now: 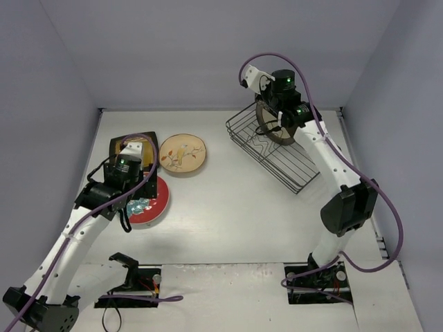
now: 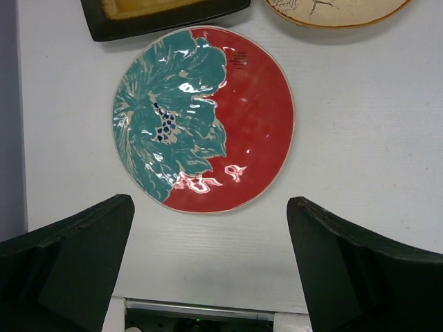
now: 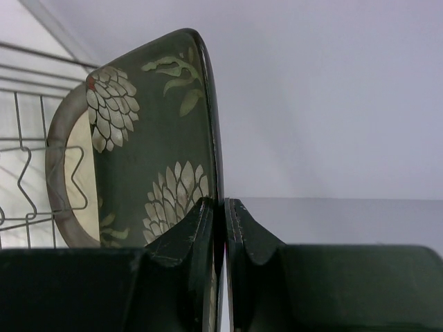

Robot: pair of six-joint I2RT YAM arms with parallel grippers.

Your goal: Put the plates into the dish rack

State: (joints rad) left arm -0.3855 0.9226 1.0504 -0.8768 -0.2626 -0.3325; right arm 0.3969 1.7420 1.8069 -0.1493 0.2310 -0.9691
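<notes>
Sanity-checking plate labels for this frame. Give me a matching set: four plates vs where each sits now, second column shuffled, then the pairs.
1. red-teal floral plate
2. dark flowered plate
3. cream brown-rimmed plate
4. amber square plate

A. flat on the table, no arm over it
B. held on edge in the shut right tool at the dish rack
C. flat on the table, farthest left of the plates
D. flat on the table below the open left tool

Pairs: 1-D, 2-B, 3-A, 4-C
</notes>
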